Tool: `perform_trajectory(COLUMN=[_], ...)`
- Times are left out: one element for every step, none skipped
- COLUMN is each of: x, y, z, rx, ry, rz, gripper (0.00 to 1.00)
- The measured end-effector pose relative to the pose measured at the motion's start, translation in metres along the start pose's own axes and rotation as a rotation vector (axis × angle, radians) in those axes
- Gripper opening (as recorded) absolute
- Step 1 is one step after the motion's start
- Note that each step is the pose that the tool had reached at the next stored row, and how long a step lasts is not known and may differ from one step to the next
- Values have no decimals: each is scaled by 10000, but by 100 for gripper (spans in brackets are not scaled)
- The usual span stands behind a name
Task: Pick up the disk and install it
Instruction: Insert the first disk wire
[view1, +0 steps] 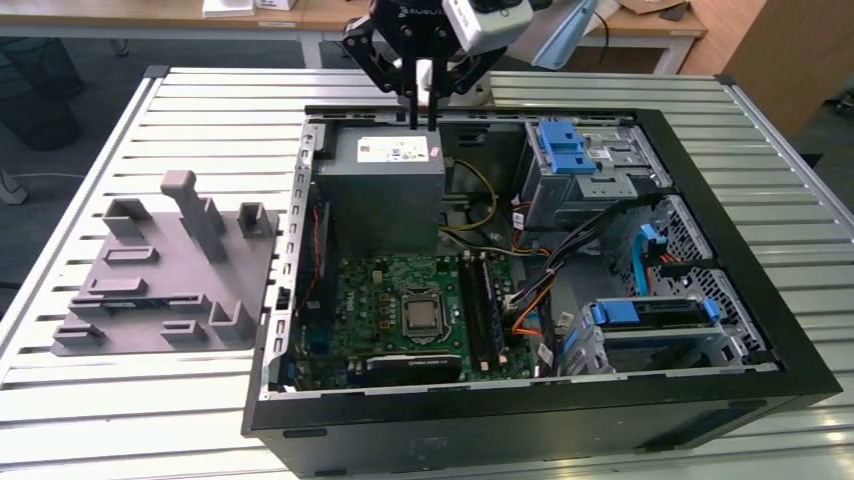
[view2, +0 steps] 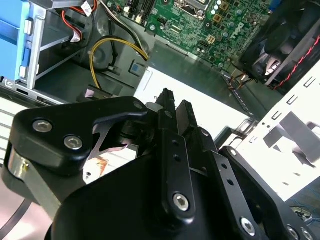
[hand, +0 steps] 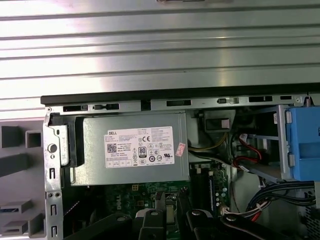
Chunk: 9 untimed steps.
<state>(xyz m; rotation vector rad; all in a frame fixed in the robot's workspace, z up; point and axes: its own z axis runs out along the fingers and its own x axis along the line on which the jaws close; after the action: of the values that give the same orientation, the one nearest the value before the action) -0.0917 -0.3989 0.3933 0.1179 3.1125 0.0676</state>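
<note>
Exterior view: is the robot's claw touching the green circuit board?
No, the gripper hangs by the grey power box at the edge of the case, well apart from the green circuit board.

The disk – a flat grey slab clipped in a blue bracket – stands on edge inside the open computer case, toward the exterior view's right.

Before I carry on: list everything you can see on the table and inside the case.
table: one, silver, slatted, under everything
computer case: one, black, open, mid-table
power supply: one, grey, white sticker, inside case
motherboard: one, green, case floor
drive cage: one, metal, blue latch, exterior view's upper right
disk: one, blue bracket, exterior view's lower right
fixture: one, grey, exterior view's left of case
gripper: one, black, above power supply
</note>
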Motion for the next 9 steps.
perform_trajectory(x=[-8, -15, -23, -31, -39, -47, -54, -61, -68], y=[1, 1, 2, 2, 3, 4, 4, 5, 5], z=[0, 0, 0, 1, 1, 1, 2, 2, 2], rx=[-1, 0, 0, 0, -1, 0, 0, 0, 0], ry=[0, 0, 0, 0, 0, 0, 0, 0, 0], rz=[0, 0, 0, 0, 1, 0, 1, 0, 1], gripper=[24, 24, 24, 24, 24, 24, 24, 24, 24])
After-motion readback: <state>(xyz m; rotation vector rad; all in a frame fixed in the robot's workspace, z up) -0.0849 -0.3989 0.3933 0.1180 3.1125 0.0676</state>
